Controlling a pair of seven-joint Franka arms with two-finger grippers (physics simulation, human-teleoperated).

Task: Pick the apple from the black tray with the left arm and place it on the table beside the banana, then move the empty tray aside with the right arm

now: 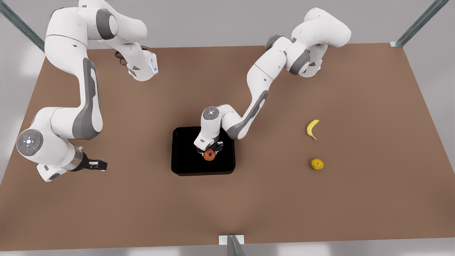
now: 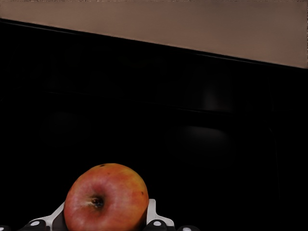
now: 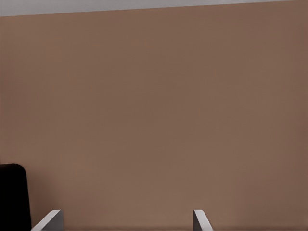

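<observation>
Your left tool (image 1: 212,149) pinches the apple (image 1: 209,154) low inside the black tray (image 1: 185,160); lift straight up to clear the rim. Then carry toward the banana (image 1: 312,128) across the counter (image 1: 142,206), avoiding the bumpy fruit (image 1: 317,164). Your right tool (image 1: 99,165) waits with fingers spread, well apart.

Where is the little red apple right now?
The apple sits inside the black tray at the middle of the table in the front view, between the left gripper's fingers, far from the banana.
</observation>
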